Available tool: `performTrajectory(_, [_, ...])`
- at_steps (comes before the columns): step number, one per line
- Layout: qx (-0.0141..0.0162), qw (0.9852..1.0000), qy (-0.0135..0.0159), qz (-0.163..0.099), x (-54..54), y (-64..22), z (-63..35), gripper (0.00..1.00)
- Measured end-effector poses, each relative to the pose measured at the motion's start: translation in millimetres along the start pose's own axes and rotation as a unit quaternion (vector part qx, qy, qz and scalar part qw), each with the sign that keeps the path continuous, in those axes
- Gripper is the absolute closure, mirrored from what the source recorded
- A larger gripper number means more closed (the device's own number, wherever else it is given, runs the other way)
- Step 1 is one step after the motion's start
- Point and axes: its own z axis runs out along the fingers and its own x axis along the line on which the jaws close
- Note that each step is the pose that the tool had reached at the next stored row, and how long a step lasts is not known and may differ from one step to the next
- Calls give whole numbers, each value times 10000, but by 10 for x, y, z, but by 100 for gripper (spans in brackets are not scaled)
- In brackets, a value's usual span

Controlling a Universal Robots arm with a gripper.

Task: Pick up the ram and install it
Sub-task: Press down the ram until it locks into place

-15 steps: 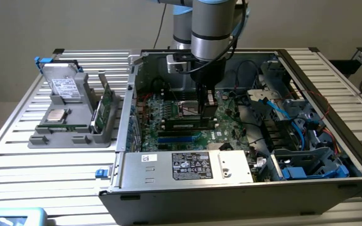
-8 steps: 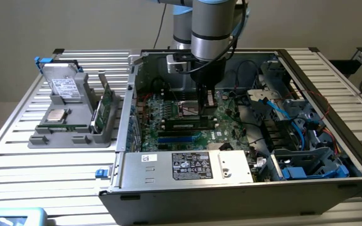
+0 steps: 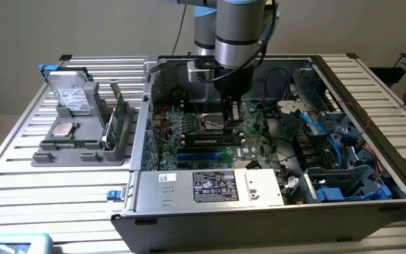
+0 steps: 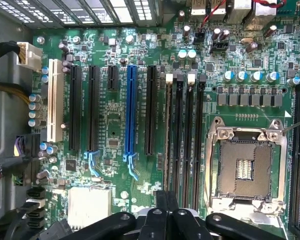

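The ram (image 3: 210,141) stands on edge in a long black slot of the green motherboard (image 3: 188,129), inside the open computer case. In the wrist view the ram (image 4: 168,135) appears edge-on as a thin strip in the slot farthest from the CPU socket (image 4: 245,167). My gripper (image 3: 234,115) hangs straight down over the stick's end at the exterior view's right. Its black fingertips (image 4: 161,200) are pressed together, so the gripper (image 4: 166,196) is shut, and I see nothing between them. Whether they touch the stick I cannot tell.
A grey holder (image 3: 83,143) at the exterior view's left carries upright green sticks (image 3: 118,119) and drives. The power supply (image 3: 210,185) lies at the case's near side. Cables and a drive cage (image 3: 330,143) crowd the right. Other black slots and a blue slot (image 4: 131,110) lie beside the ram.
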Motion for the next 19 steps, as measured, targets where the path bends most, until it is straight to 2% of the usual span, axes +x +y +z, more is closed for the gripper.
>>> performTrajectory(11, [-17,9999,2,158,-4,-54,36,89])
performTrajectory(15, [-31,9996,5,288,-7,-54,48,89])
performTrajectory(19, [-33,9995,3,306,-9,-54,58,89])
